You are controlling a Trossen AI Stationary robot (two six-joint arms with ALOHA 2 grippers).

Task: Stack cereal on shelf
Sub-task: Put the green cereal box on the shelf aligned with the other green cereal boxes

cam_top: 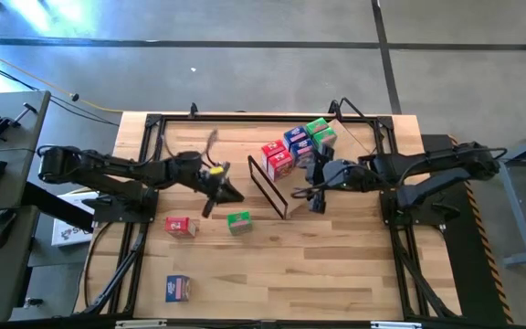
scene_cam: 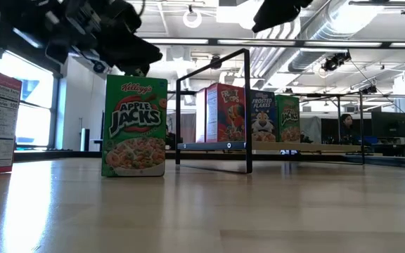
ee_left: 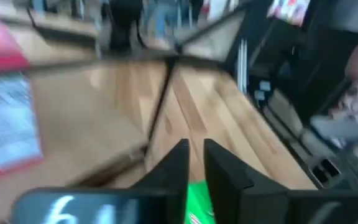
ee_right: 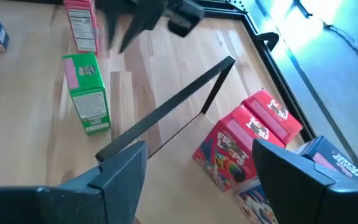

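A green cereal box (cam_top: 238,221) stands upright on the table; the low view shows its Apple Jacks front (scene_cam: 134,126). My left gripper (cam_top: 210,203) hovers just above it, fingers nearly together, touching nothing; the box's top shows below the fingers in the left wrist view (ee_left: 197,202). A red box (cam_top: 180,226) and a blue box (cam_top: 178,289) stand farther left and nearer. The shelf (cam_top: 281,192) carries red (cam_top: 277,157), blue (cam_top: 297,139) and green (cam_top: 318,132) boxes. My right gripper (cam_top: 310,194) hangs open and empty over the shelf's lower edge (ee_right: 173,106).
A black frame (cam_top: 153,123) runs round the tabletop's edges. The bare wood toward the near right (cam_top: 336,265) holds nothing. In the low view the shelf's wire frame (scene_cam: 248,105) stands just right of the green box. Monitors and a person show far behind.
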